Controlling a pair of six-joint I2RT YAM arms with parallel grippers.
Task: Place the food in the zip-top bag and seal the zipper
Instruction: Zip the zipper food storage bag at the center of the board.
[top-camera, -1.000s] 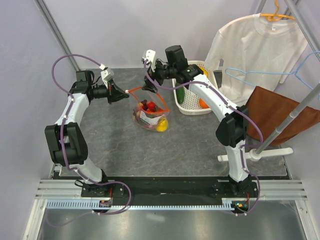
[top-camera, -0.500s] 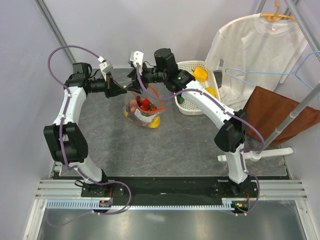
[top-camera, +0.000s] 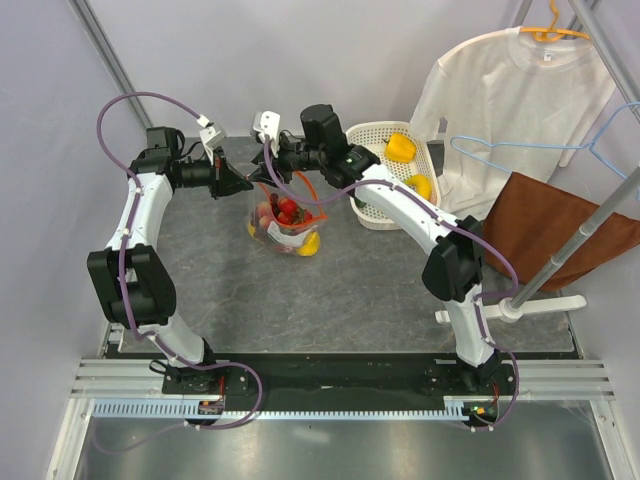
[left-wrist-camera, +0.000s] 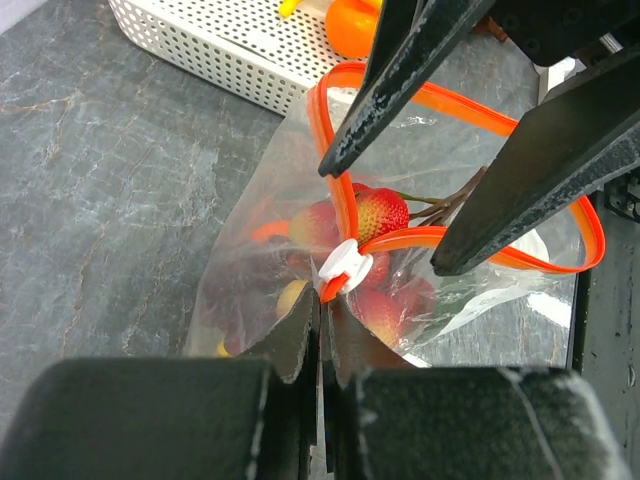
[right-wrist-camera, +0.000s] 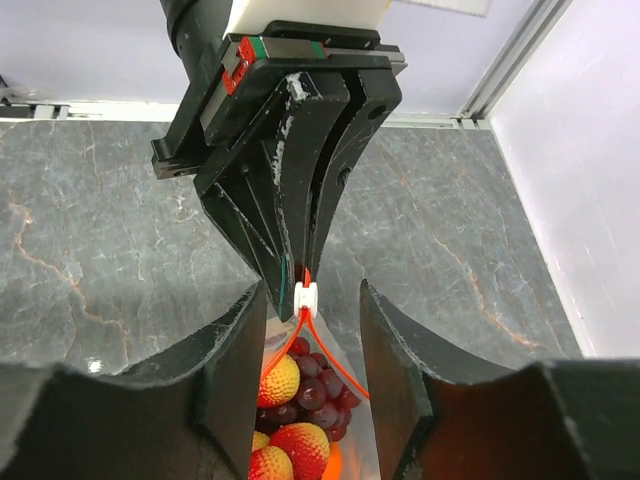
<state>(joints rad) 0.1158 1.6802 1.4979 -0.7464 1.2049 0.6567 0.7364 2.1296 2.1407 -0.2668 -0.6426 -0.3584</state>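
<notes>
Grey table (top-camera: 380, 270); left wrist best shows zipper (left-wrist-camera: 470, 107) loop.

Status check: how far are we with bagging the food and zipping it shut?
Done: strawberries and grapes sit inside the zip-top bag. In hand: the left tool pinches the zipper at its end beside the white slider; the right tool straddles the strip there, jaws partly open. Left: the mouth gapes in a loop, unsealed, and yellow fruit sits in the basket.
</notes>
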